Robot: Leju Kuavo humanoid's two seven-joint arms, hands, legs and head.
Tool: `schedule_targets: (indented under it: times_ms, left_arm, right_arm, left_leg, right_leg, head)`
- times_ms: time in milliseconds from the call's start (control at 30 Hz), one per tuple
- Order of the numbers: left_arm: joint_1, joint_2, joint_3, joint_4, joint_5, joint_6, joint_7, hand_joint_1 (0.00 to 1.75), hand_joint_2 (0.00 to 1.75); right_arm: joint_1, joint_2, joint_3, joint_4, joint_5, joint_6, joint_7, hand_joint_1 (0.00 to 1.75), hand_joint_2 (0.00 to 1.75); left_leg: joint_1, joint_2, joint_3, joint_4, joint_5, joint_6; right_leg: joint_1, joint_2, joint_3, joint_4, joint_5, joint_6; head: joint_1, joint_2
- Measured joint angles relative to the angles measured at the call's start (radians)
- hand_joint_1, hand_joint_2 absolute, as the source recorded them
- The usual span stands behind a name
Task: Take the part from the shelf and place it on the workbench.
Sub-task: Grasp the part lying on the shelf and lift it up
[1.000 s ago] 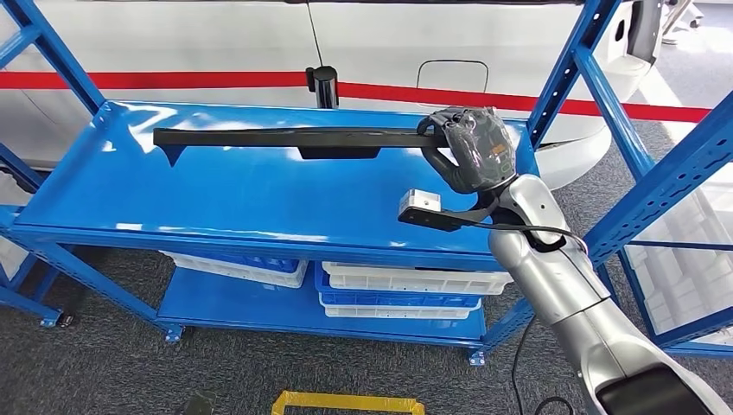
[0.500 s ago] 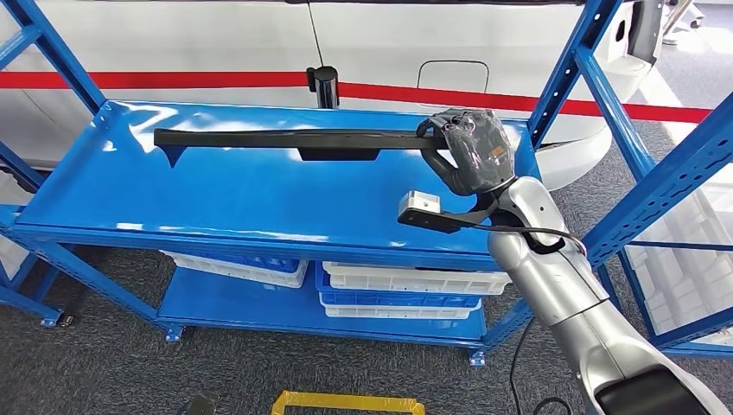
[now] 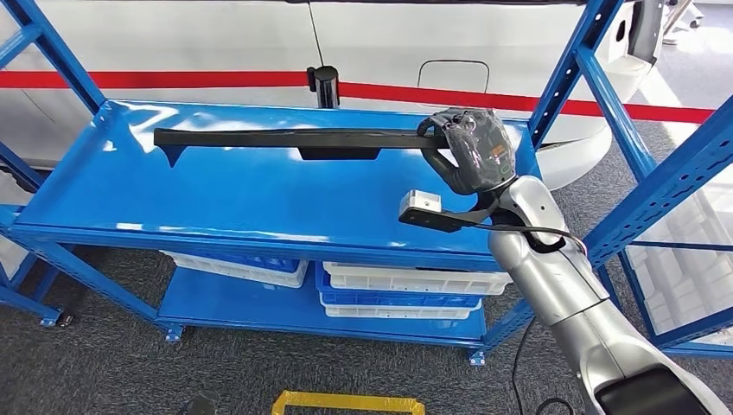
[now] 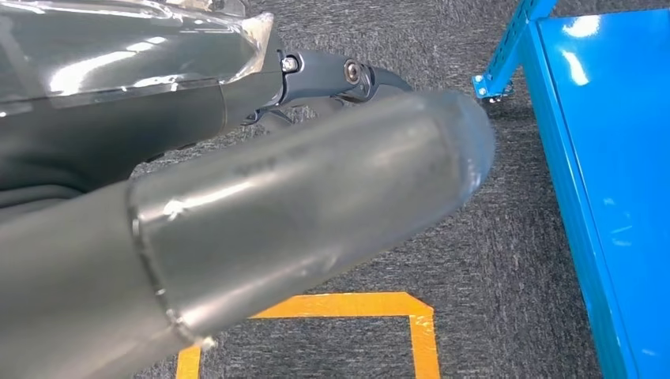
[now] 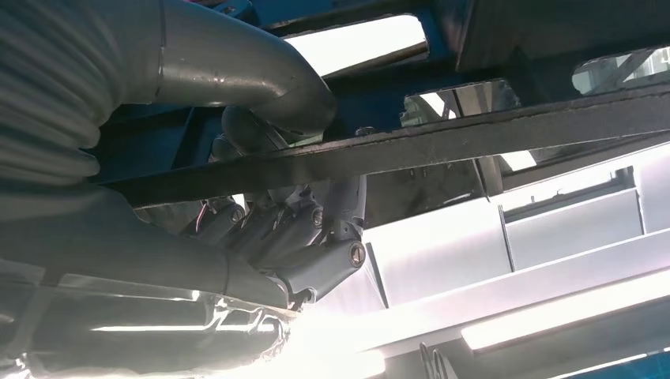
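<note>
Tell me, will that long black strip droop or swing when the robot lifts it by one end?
The long black part looks rigid, so probably little droop. The right hand grips its very end, so the far end will likely dip or swing. It is thin, so probably light.

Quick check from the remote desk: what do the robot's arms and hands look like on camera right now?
The right arm is silver, rounded segments with a black cable looping beside the wrist. Its right hand is dark grey under a glossy clear cover, behind a grey ribbed cuff. The left hand shows a thick grey thumb and darker fingers.

Blue shelf (image 3: pixel 216 194) under long black part (image 3: pixel 277 138)
</note>
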Motion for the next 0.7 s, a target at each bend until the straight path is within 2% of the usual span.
schedule_targets:
  times_ms: [33, 67, 133, 167, 200, 233, 300, 333, 367, 467, 500, 533, 567, 633, 667, 700]
  left_arm:
    - [0.000, -0.001, 0.000, 0.000, 0.000, 0.000, 0.000, 0.00, 0.00]
    - [0.000, -0.002, 0.000, 0.000, 0.000, 0.000, -0.001, 0.00, 0.00]
    - [-0.001, -0.002, 0.000, 0.000, 0.000, 0.000, -0.001, 0.00, 0.00]
    - [0.000, -0.002, 0.000, 0.000, 0.000, 0.000, -0.001, 0.00, 0.00]
    - [0.000, -0.002, 0.000, 0.000, 0.000, 0.000, -0.001, 0.00, 0.00]
    - [0.000, -0.002, 0.000, 0.001, -0.001, -0.001, -0.001, 0.00, 0.00]
    - [0.000, -0.002, -0.001, 0.001, -0.002, -0.002, 0.000, 0.00, 0.00]
    - [0.000, -0.001, -0.001, 0.001, -0.003, -0.003, 0.000, 0.00, 0.00]
    - [-0.001, 0.000, -0.001, 0.001, -0.004, -0.004, 0.000, 0.00, 0.00]
    - [0.000, 0.001, -0.001, 0.001, -0.004, -0.005, 0.000, 0.00, 0.00]
    - [0.001, 0.001, -0.001, 0.001, -0.004, -0.005, 0.000, 0.00, 0.00]
    - [0.000, 0.001, -0.001, 0.001, -0.004, -0.005, 0.000, 0.00, 0.00]
    - [0.000, 0.001, -0.001, 0.002, -0.005, -0.005, 0.000, 0.00, 0.00]
    - [-0.001, 0.001, -0.001, 0.002, -0.005, -0.005, 0.000, 0.00, 0.00]
    - [0.000, 0.001, -0.001, 0.002, -0.005, -0.005, 0.001, 0.00, 0.00]
    - [0.000, 0.002, -0.001, 0.002, -0.005, -0.005, 0.001, 0.00, 0.00]
  right_arm:
    - [0.000, 0.000, -0.002, 0.000, 0.000, 0.000, -0.001, 1.62, 1.75]
    - [0.000, -0.001, -0.003, 0.000, -0.001, 0.000, -0.002, 1.62, 1.75]
    - [0.004, -0.002, -0.004, 0.001, -0.002, 0.000, -0.003, 1.62, 1.75]
    - [0.008, -0.002, -0.005, 0.002, -0.002, 0.000, -0.003, 1.62, 1.75]
    - [0.012, -0.003, -0.005, 0.004, -0.002, 0.000, -0.003, 1.62, 1.75]
    - [0.015, -0.004, -0.006, 0.005, -0.001, 0.000, -0.003, 1.62, 1.75]
    - [0.015, -0.005, -0.007, 0.006, -0.001, 0.000, -0.004, 1.62, 1.75]
    - [0.015, -0.005, -0.007, 0.006, -0.001, 0.000, -0.004, 1.62, 1.75]
    - [0.016, -0.005, -0.008, 0.006, -0.001, 0.000, -0.004, 1.62, 1.75]
    - [0.019, -0.005, -0.008, 0.006, -0.001, -0.001, -0.004, 1.62, 1.75]
    - [0.019, -0.005, -0.008, 0.007, -0.001, -0.001, -0.005, 1.62, 1.75]
    - [0.020, -0.004, -0.008, 0.007, 0.000, -0.001, -0.005, 1.62, 1.75]
    - [0.019, -0.003, -0.008, 0.007, -0.001, -0.001, -0.005, 1.62, 1.75]
    - [0.020, -0.003, -0.008, 0.007, -0.001, -0.001, -0.005, 1.62, 1.75]
    - [0.021, -0.003, -0.008, 0.008, 0.000, -0.001, -0.006, 1.62, 1.75]
    - [0.023, -0.003, -0.007, 0.008, 0.000, -0.001, -0.006, 1.62, 1.75]
  left_leg:
    - [0.003, 0.001, 0.009, -0.012, 0.006, 0.004]
    - [0.006, 0.003, 0.015, -0.020, 0.010, 0.005]
    - [0.006, 0.003, 0.017, -0.022, 0.011, 0.006]
    - [0.007, 0.003, 0.017, -0.021, 0.011, 0.005]
    - [0.009, 0.002, 0.017, -0.020, 0.011, 0.003]
    - [0.012, 0.001, 0.016, -0.017, 0.010, -0.001]
    - [0.018, -0.002, 0.010, -0.001, 0.002, -0.016]
    - [0.018, -0.002, 0.005, 0.010, -0.003, -0.026]
    - [0.017, -0.003, 0.000, 0.018, -0.006, -0.035]
    - [0.021, -0.003, -0.008, 0.022, -0.005, -0.053]
    - [0.024, -0.001, -0.013, 0.033, -0.016, -0.057]
    - [0.026, 0.000, -0.024, 0.062, -0.041, -0.060]
    - [0.027, 0.002, -0.044, 0.113, -0.079, -0.062]
    - [0.026, 0.003, -0.097, 0.252, -0.161, -0.064]
    - [0.026, 0.003, -0.114, 0.304, -0.185, -0.062]
    - [0.024, 0.003, -0.114, 0.323, -0.190, -0.059]
  right_leg:
    - [0.001, -0.001, -0.014, 0.030, -0.017, -0.001]
    - [0.000, -0.002, -0.040, 0.085, -0.041, -0.004]
    - [-0.006, -0.002, -0.111, 0.224, -0.092, -0.004]
    - [-0.010, -0.002, -0.135, 0.268, -0.101, 0.001]
    - [-0.015, -0.002, -0.141, 0.274, -0.095, 0.010]
    - [-0.020, -0.003, -0.127, 0.239, -0.075, 0.022]
    - [-0.030, -0.005, -0.061, 0.105, -0.018, 0.045]
    - [-0.032, -0.004, -0.037, 0.055, 0.002, 0.047]
    - [-0.032, -0.002, -0.024, 0.029, 0.012, 0.045]
    - [-0.028, 0.001, -0.031, 0.032, 0.020, 0.020]
    - [-0.027, 0.001, -0.034, 0.032, 0.024, 0.012]
    - [-0.028, 0.001, -0.038, 0.031, 0.029, 0.004]
    - [-0.027, 0.000, -0.042, 0.031, 0.033, -0.003]
    - [-0.021, 0.000, -0.053, 0.031, 0.041, -0.014]
    - [-0.016, -0.001, -0.060, 0.031, 0.045, -0.019]
    - [-0.012, -0.001, -0.066, 0.031, 0.049, -0.022]
  head:
    - [0.001, 0.000]
    - [0.002, 0.000]
    - [0.002, 0.000]
    - [0.002, 0.000]
    - [0.002, 0.000]
    - [0.002, 0.000]
    - [0.003, 0.000]
    - [0.004, 0.000]
    - [0.003, 0.000]
    - [0.002, 0.000]
    - [0.001, 0.000]
    - [0.001, 0.000]
    - [0.000, 0.000]
    - [-0.001, 0.000]
    - [0.000, 0.000]
    - [0.000, 0.000]
